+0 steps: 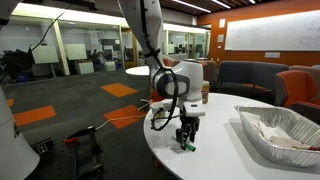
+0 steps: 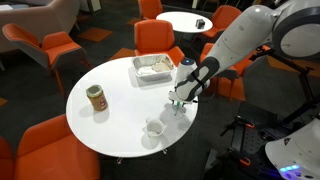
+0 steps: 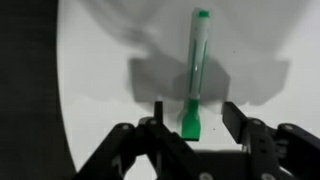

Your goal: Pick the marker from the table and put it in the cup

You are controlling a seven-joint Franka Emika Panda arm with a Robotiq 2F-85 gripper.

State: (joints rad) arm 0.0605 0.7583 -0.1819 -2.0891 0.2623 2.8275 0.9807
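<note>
The claw (image 3: 192, 110) gapes wide astride one green marker (image 3: 197, 60), one cup (image 2: 154, 128) near.

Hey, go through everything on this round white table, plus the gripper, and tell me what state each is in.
Thin green marker: lying flat on the round white table, not gripped.
Small white mug with handle: upright, marker not in it.
Brownish cylindrical jar: upright, lid on.
Silver foil tray: resting on the table, pale crumpled contents.
Black Robotiq gripper: open, jaws either side of the marker.
</note>
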